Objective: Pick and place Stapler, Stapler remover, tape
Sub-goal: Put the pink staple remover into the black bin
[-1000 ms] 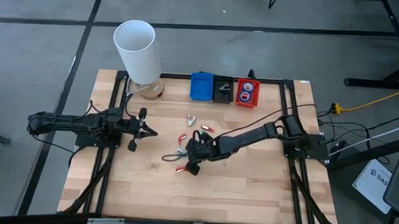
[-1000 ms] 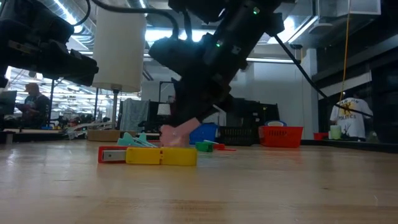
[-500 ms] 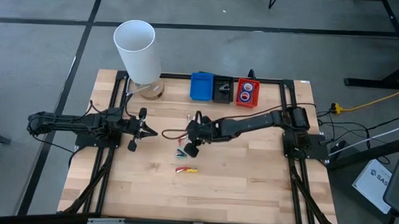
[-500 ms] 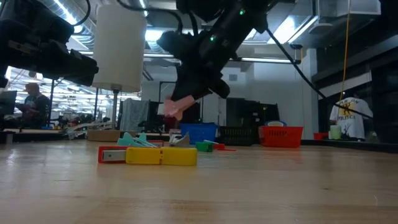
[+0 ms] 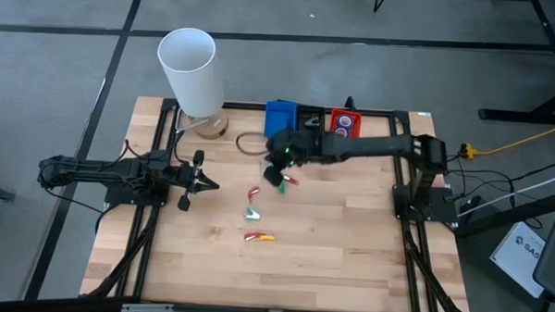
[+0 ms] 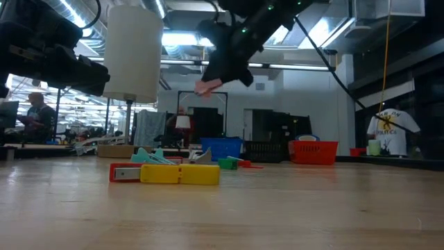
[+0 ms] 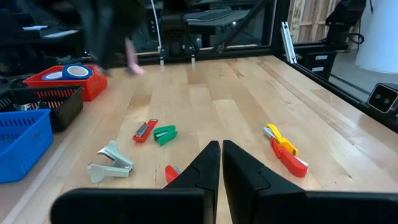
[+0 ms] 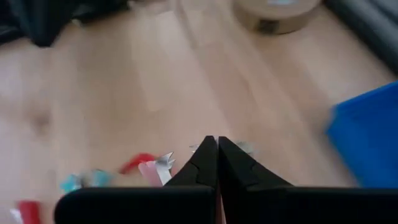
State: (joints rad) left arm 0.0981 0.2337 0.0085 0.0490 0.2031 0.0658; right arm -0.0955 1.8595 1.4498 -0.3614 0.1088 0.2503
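Observation:
My right gripper (image 5: pixel 270 148) is high over the table's far part, just in front of the blue bin (image 5: pixel 281 119), and is shut on a pink stapler remover (image 5: pixel 250 144). The same remover shows pink in the low view (image 6: pixel 206 85). Two blue rolls with white cores lie in the red bin (image 5: pixel 344 129). No yellow roll shows. A red and yellow stapler (image 5: pixel 259 237) lies flat mid-table. A silvery stapler remover (image 5: pixel 253 212) lies beside it. My left gripper (image 5: pixel 207 183) is shut and waits at the table's left, touching nothing. My right gripper pinches the pink stapler remover. It reaches in from the table's right, slanting downward. The remover sticks out past the fingertips toward the table's left, lifted clear of the table (image 6: pixel 206 85).
Blue, black (image 5: pixel 309 123) and red bins stand in a row at the far edge. A tall white cylinder (image 5: pixel 188 65) on a round base stands at the far left. Small red (image 5: pixel 254 192) and green (image 5: pixel 288 181) pieces lie mid-table. Bare wood lies toward the near edge.
My right gripper has risen from the table's middle, beside the stapler, and swung toward the far edge and the bins. It carried the pink stapler remover up from table height to well above it. The stapler and the small pieces stayed put.

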